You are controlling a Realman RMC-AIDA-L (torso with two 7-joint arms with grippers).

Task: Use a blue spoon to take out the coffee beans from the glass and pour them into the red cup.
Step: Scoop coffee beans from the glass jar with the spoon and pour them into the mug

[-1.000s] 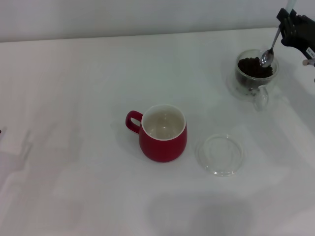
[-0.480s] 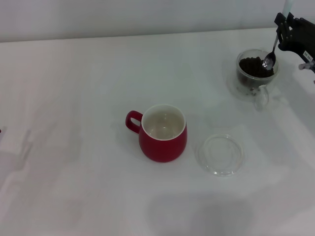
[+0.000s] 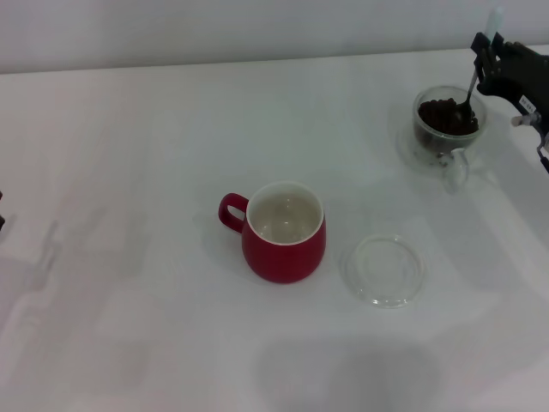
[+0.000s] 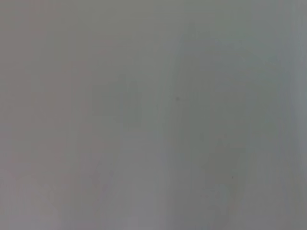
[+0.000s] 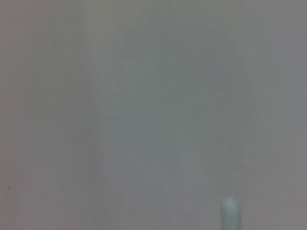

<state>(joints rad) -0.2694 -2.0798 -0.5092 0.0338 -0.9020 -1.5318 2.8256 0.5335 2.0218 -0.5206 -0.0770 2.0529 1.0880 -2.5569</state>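
The glass with the dark coffee beans stands at the far right of the table in the head view. My right gripper is shut on the blue spoon, whose pale handle sticks up above the fingers. The spoon's bowl dips into the beans. The handle tip also shows in the right wrist view. The red cup stands mid-table, empty, handle toward the left. My left gripper is out of view; only a dark sliver shows at the left edge.
A flat clear glass saucer lies just right of the red cup. The white table ends at a pale wall behind. The left wrist view shows only blank grey surface.
My right gripper has moved a little to the left and lowered the spoon. The spoon's bowl, held just above the beans before, now sits among them.
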